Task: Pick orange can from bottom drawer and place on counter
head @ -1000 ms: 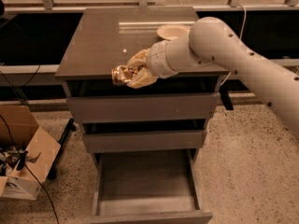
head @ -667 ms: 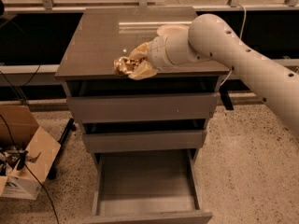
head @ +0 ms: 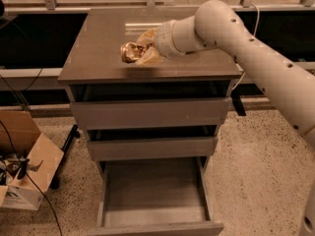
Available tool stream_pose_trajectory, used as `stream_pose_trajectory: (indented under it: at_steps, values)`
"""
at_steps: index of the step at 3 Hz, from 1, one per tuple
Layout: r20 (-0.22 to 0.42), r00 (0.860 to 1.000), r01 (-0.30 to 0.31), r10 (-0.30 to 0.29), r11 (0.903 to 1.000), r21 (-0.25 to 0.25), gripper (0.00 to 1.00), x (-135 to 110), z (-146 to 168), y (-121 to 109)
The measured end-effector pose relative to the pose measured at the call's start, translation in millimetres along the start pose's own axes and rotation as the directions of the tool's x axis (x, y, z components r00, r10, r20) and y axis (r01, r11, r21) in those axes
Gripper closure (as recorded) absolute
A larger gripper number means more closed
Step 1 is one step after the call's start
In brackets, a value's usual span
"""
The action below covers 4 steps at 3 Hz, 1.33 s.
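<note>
The orange can [head: 130, 51] is a shiny, wrinkled golden can held in my gripper [head: 138, 52], which is starting to open. The gripper holds the can over the front middle part of the counter [head: 98, 48], close to or just above its glossy surface. The white arm reaches in from the right. The bottom drawer [head: 153, 191] stands pulled open below, and its flat grey floor is bare. The cream bowl is hidden behind my wrist.
Two upper drawers [head: 150, 113] are pushed nearly shut. An open cardboard box [head: 24, 166] with cables lies on the speckled floor at the left. A railing and glass run behind the cabinet.
My gripper has carried the can up and back from the counter's front edge to over the counter top.
</note>
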<state>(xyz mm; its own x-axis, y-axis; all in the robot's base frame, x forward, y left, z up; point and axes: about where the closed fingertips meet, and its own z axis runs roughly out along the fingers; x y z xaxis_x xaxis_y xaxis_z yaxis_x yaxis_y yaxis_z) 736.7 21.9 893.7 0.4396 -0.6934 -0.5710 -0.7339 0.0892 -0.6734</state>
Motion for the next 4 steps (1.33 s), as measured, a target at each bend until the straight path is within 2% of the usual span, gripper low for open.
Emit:
stream_pose_trajectory:
  at_steps: [1,2,3,4]
  values:
    - [-0.022,0.998,-0.051,0.051,0.9984,-0.025,0.58,26.1,20.7,-1.4]
    - [-0.032,0.995,-0.091,0.09,0.9952,-0.037,0.35,41.3,33.7,-2.9]
    - [-0.028,0.996,-0.089,0.088,0.9952,-0.041,0.04,39.4,36.3,-0.8]
    - [-0.028,0.996,-0.089,0.088,0.9951,-0.043,0.0,39.0,37.5,-0.1]
